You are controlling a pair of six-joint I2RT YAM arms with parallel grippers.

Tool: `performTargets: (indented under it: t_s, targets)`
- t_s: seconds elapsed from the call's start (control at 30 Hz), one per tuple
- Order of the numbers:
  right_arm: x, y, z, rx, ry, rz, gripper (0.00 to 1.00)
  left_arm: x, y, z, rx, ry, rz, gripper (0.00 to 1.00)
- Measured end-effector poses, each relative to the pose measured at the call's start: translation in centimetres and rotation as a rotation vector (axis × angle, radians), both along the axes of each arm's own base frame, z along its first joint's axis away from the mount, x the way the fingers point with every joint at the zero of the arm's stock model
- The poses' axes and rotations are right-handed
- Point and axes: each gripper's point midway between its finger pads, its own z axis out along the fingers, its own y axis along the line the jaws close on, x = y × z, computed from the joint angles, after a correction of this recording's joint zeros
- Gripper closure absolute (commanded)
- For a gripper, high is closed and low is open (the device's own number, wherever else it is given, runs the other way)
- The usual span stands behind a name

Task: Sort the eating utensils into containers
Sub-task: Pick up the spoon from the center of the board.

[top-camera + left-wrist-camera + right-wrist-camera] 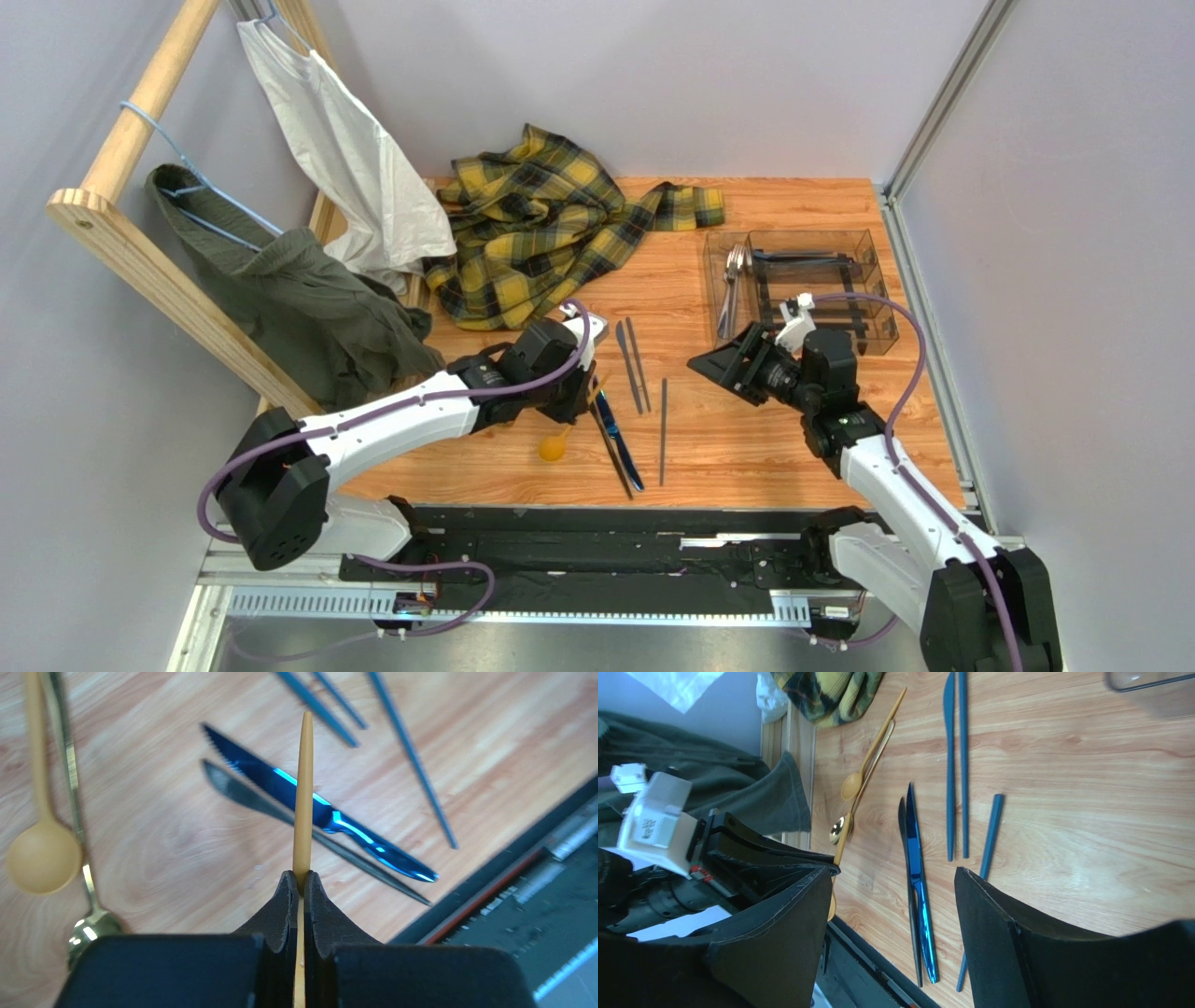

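Top external: tray [881, 301] holds few silver pieces [732, 284]; knives [316, 808], sticks [414, 763], spoons [43, 855] lie unsorted on table [744, 434]. My left gripper [300, 882] clamps a gold handle [304, 791]; right gripper [892, 875] gapes empty.

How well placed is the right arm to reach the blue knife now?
Probably yes: the right gripper is open and the blue knife lies uncovered before it, though a dark grey knife lies close alongside.

No wording is legible anywhere; the white label [648, 822] on the left arm is too blurred.
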Motion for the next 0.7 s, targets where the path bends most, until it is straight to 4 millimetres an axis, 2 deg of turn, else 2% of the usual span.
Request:
performTargets:
  t_s: [0.17,0.33,0.47,0.6,0.7]
  targets:
    - [-1.2,2.8,0.2,0.011,0.017,0.102,0.31,-2.4,-3.2,2.5,-0.063,-0.020,-0.112,1.00]
    - [-2.7,5.3,0.7,0.027,0.023,0.185,0.33,-3.6,-5.7,5.4,-0.120,-0.053,-0.182,1.00]
    - [-3.1,6.8,1.6,0.046,0.010,0.222,0.34,-4.2,-6.5,6.5,-0.144,-0.062,-0.202,1.00]
    - [-3.1,7.2,1.5,0.051,0.017,0.215,0.36,-4.6,-6.7,6.7,-0.147,-0.057,-0.208,1.00]
    - [-3.0,7.3,1.6,0.055,0.013,0.209,0.46,-5.0,-6.6,6.5,-0.141,-0.043,-0.207,1.00]
